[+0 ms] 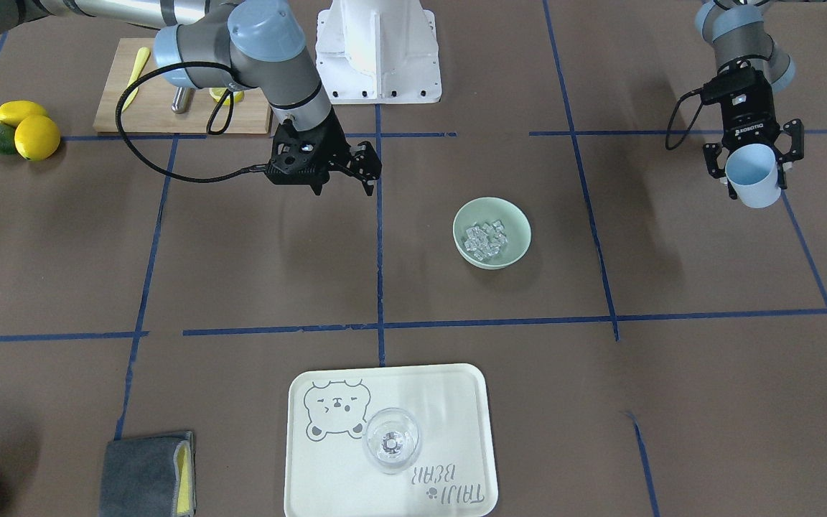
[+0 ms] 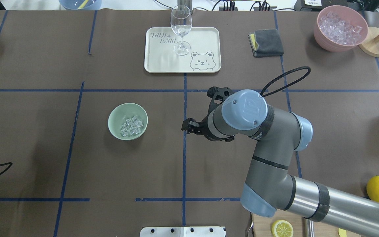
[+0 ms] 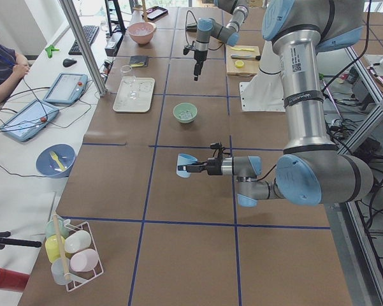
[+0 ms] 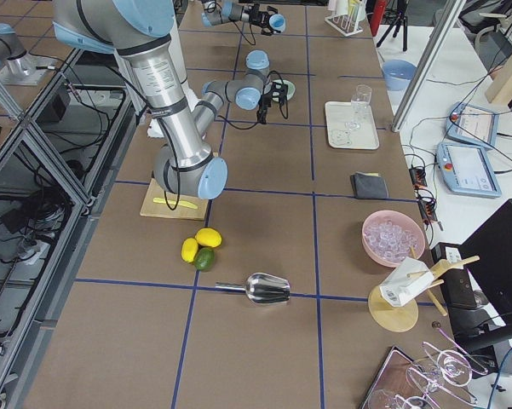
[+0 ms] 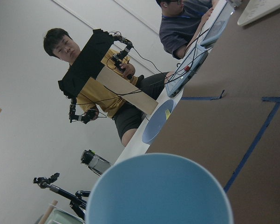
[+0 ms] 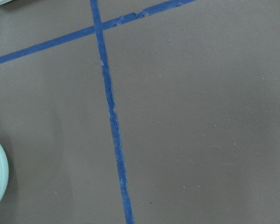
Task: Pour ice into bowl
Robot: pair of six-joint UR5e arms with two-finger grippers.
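Around bowl [image 1: 492, 233]: bare tabletop [image 1: 672, 251] on every side.
Robot's right: right gripper [image 1: 345, 179], jaws spread, hangs near the bowl, apart.
Robot's left: left gripper [image 1: 752, 172] clasping cup [image 1: 754, 190], well apart.
Beyond: tray [image 1: 456, 402], well apart.

This is a robotics lab, not a real kitchen. Two grey industrial arms [image 3: 303, 95] rise from a white base [image 1: 377, 50] bolted at the edge of a long desk [image 1: 708, 373]. The desk is covered in brown paper and divided into squares by blue tape [image 1: 379, 237]. An aluminium post [image 3: 83, 44] stands on the far side from the robot. There a white bench holds tablets [image 3: 67, 87], a keyboard [image 3: 89, 38], a mouse [image 3: 68, 62] and trailing cables, and a person [image 3: 3, 60] sits at it. A tripod [image 5: 60, 190] stands beyond. Lemons [image 1: 29, 129], a cutting board [image 1: 148, 115] and a tray [image 1: 456, 402] are among the kitchen things.
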